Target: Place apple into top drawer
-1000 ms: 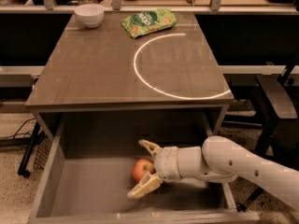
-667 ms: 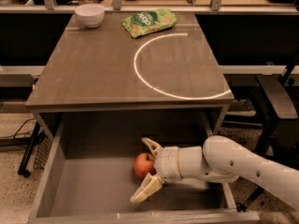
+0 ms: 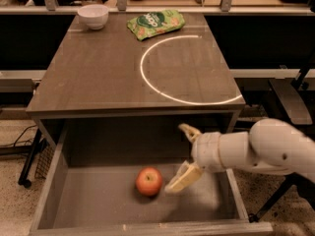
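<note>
The apple (image 3: 149, 181) lies on the top drawer (image 3: 93, 200) floor, just beside our gripper (image 3: 186, 155), whose jaws stand open and empty. We should pull out cleanly, without nudging it.

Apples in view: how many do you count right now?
1. The apple lies on the floor of the open top drawer, near the middle. The claw, open, hovers just right of it. The arm covers some drawer floor, so another could be hidden.
</note>
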Robot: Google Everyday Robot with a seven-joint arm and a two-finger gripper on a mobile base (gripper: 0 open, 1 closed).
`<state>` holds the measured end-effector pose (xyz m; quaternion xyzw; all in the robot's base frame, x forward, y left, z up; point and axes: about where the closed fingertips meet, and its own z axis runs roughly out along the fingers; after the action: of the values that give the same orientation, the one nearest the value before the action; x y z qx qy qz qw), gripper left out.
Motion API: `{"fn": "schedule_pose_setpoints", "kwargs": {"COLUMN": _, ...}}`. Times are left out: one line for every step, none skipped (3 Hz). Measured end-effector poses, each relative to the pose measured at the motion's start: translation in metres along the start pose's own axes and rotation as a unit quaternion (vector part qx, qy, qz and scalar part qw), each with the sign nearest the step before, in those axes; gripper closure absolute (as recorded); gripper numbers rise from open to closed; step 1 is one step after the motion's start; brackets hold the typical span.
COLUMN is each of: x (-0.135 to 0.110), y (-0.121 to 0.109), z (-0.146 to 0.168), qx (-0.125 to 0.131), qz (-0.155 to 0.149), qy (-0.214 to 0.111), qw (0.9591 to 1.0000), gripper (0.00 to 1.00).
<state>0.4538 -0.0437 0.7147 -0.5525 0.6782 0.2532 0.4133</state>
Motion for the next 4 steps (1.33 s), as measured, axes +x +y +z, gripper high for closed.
{"fn": "schedule_pose_setpoints", "kwargs": {"x": -0.003, "y": -0.026, "z": -0.074, "qx": 0.056, "qz": -0.013, "qy": 0.074, "qw": 0.9956, "gripper": 0.0}}
{"fn": "schedule_pose_setpoints", "kwargs": {"x": 0.003, "y": -0.037, "z": -0.151, "qx": 0.111, "qz": -0.013, "qy": 0.151, "qw": 0.9822, "gripper": 0.18}}
{"fn": "schedule_pose_setpoints", "kwargs": {"x": -0.013, "y": -0.05, "z": -0.212, "qx": 0.159, "qz": -0.023, "qy": 0.175, "qw": 0.9714, "gripper": 0.18}}
{"fn": "schedule_pose_setpoints", "kwargs": {"x": -0.059, "y": -0.077, "z": -0.244, "qx": 0.197, "qz": -0.055, "qy": 0.143, "qw": 0.9684, "gripper": 0.0}}
